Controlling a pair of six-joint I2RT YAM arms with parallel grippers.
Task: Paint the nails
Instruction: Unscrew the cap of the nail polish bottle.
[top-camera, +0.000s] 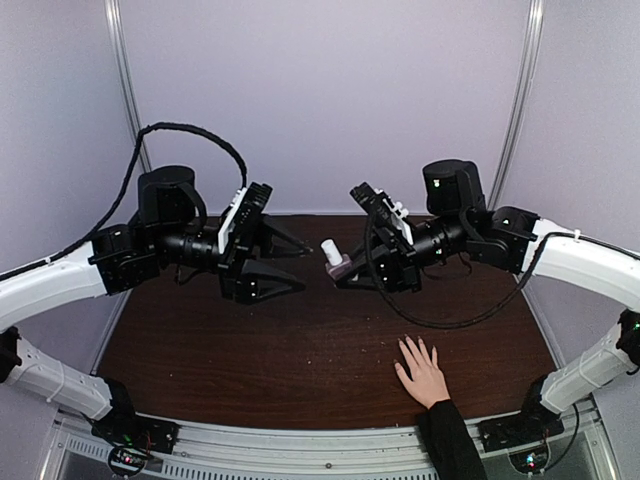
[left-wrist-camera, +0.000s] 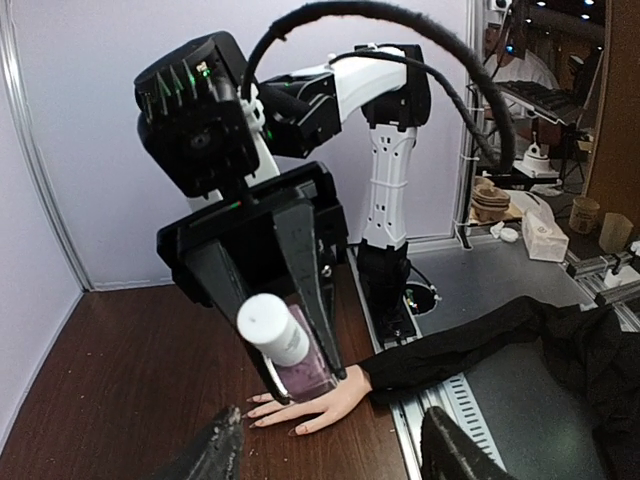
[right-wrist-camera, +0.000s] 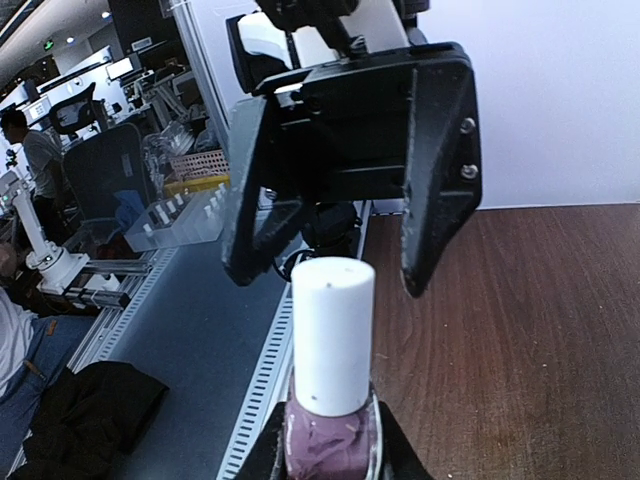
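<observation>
Dark wooden tabletop (top-camera: 300, 350), lilac walls (top-camera: 320, 100): nails (left-wrist-camera: 254, 423) long on spread fingers (top-camera: 420, 352); left hand (top-camera: 300, 268) open, right hand (top-camera: 345, 272) grips bottle (top-camera: 336, 262)

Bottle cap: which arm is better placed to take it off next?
Left, probably. The left gripper is open and faces the white cap without touching it, while the right gripper is shut on the bottle and has to hold it.
</observation>
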